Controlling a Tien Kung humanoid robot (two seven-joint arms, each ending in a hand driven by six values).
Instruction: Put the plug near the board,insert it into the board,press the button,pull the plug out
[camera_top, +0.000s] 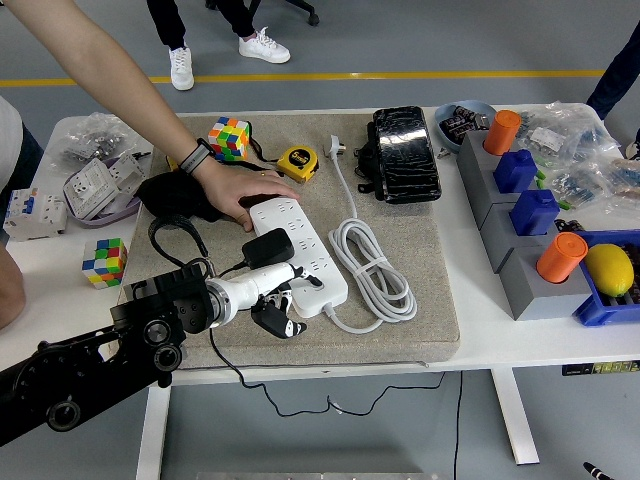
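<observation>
Board: the white power strip (297, 250) is laid on the grey mat (420, 250) on the desk (500, 330), its long axis running from the far left to the near right; its near end is just under the robot's upper finger.
Plug: the black plug (269, 246) is seen sitting on the strip's left part, towards the near end, with its black cord (225, 358) trailing off to the left and down over the desk's near edge. Whether it is fully seated cannot be told.
Left hand: the left hand (268, 292) is brought in from the lower left along the strip's near side. Its white fingers (282, 274) are partly curled; the upper one is reached past the plug's near side, its tip on the strip's near end, while the lower ones are hung over the mat just beside the strip. A firm hold on the plug cannot be made out.
Key relation: the plug is placed just beyond and above the fingers, but the upper one's tip is already on the strip, so no further reach away from the robot is judged to be called for.
Right hand: not in view.
Person: the strip's far end is pressed down by a person's hand (240, 192), reached in from the upper left, wearing a wristband (196, 156).
Nearer arm: the left, clearly.
</observation>
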